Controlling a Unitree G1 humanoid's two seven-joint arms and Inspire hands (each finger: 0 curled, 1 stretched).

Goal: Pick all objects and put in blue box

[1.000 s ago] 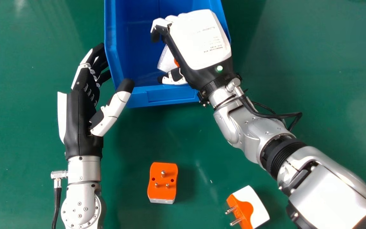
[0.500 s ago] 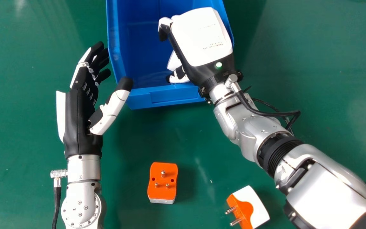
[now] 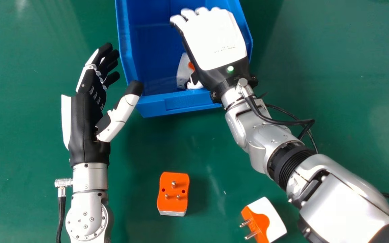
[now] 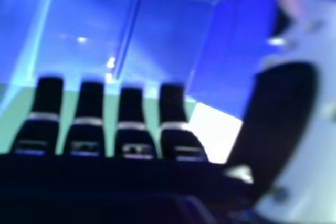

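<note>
There is one blue box (image 3: 192, 103). I count three plug adapters. One of them, white-and-orange, is partly hidden.

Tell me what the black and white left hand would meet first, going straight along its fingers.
Judging by its angle, the left hand would probably meet the left wall of the open blue plastic box first; height is unclear, so it might pass over the rim.
</note>
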